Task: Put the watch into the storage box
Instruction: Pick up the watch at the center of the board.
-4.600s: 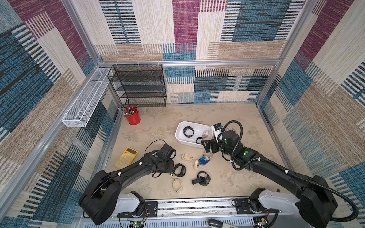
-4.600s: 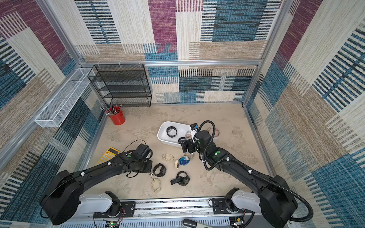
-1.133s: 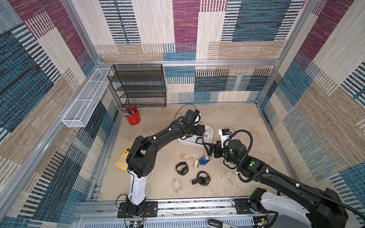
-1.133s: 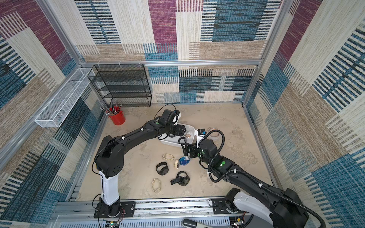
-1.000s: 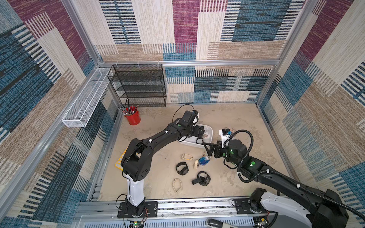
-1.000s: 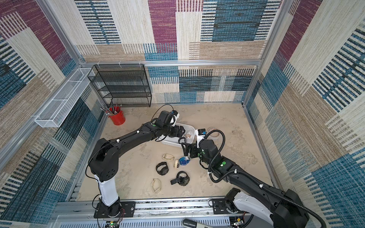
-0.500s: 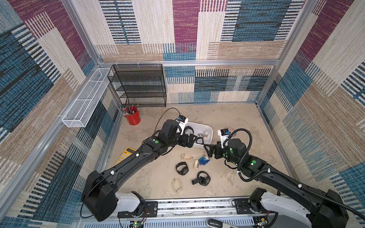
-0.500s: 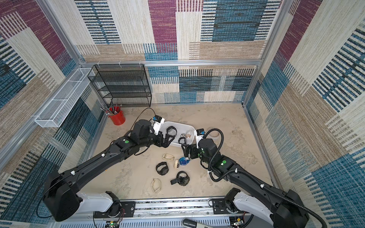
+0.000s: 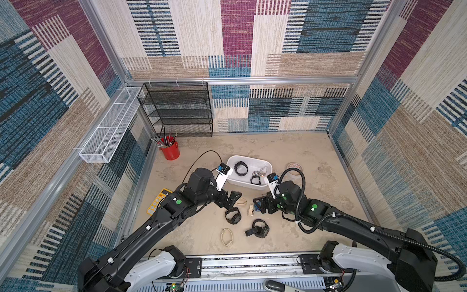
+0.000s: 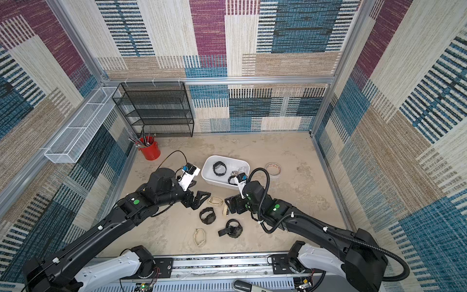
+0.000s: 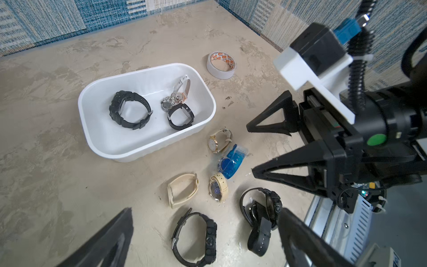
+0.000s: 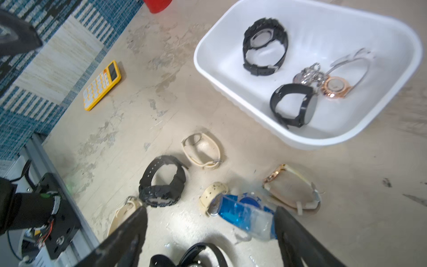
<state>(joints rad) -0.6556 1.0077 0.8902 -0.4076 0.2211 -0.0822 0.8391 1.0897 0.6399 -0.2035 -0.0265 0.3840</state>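
Pick-up stage, I'd say. The right gripper [image 12: 210, 210] hovers, jaws spread, with the blue watch [image 12: 245, 210], clear glossy plastic, lying on the table well below them. Next they must come down and close squarely on a watch. The left gripper [image 9: 231, 199] hovers opposite, jaws spread, empty. Beyond the fingertips sits the storage box [image 12: 335, 138], which holds several watches.

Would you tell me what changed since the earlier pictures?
The left gripper went from the loose watches to over the storage box and back, and is now open and empty. The right gripper drew back from the box to hover above the loose watches. Those watches stayed put.
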